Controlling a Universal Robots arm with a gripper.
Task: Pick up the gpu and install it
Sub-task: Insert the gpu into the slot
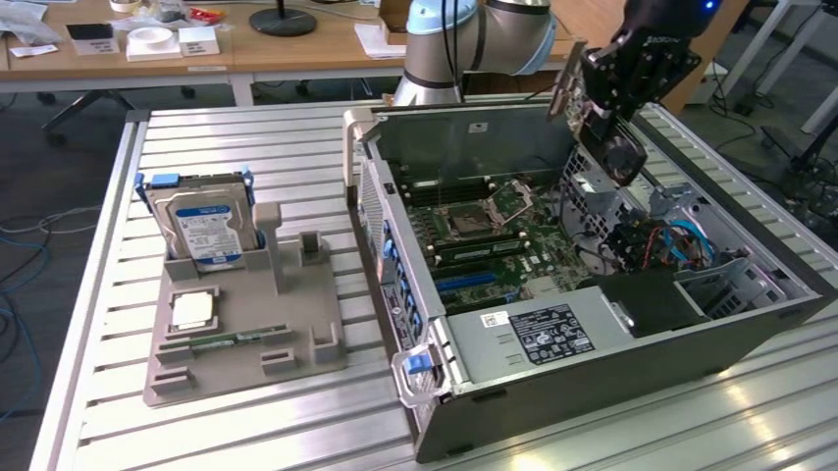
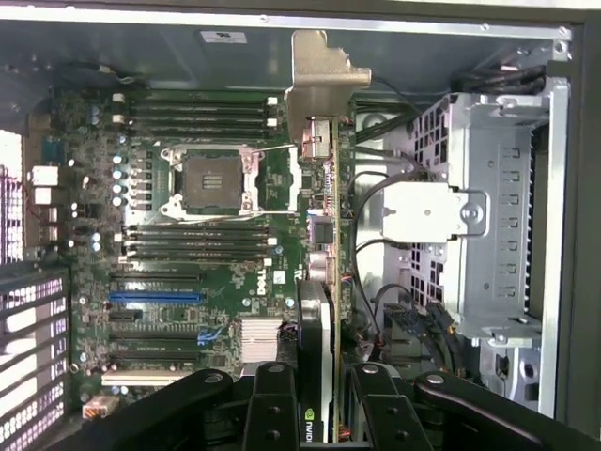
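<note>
My gripper (image 1: 615,103) is shut on the gpu (image 1: 618,149), a thin card with a black cooler and a silver end bracket (image 1: 572,80). It holds the card in the air above the far right side of the open computer case (image 1: 590,373). In the wrist view the gpu (image 2: 325,282) is seen edge-on between my black fingers (image 2: 272,404), with its silver bracket (image 2: 319,70) at the top end. Below the card lies the green motherboard (image 2: 188,235) with its expansion slots (image 2: 155,296). The card hangs over the board's edge near the drive cage, apart from the slots.
A silver drive cage (image 2: 488,216) and cables (image 1: 661,240) fill the case's right side. At the exterior view's left, a grey fixture (image 1: 308,334) holds a blue-labelled hard drive (image 1: 203,231), a CPU (image 1: 194,312) and a RAM stick (image 1: 235,340). Desks stand behind the slatted table (image 1: 262,147).
</note>
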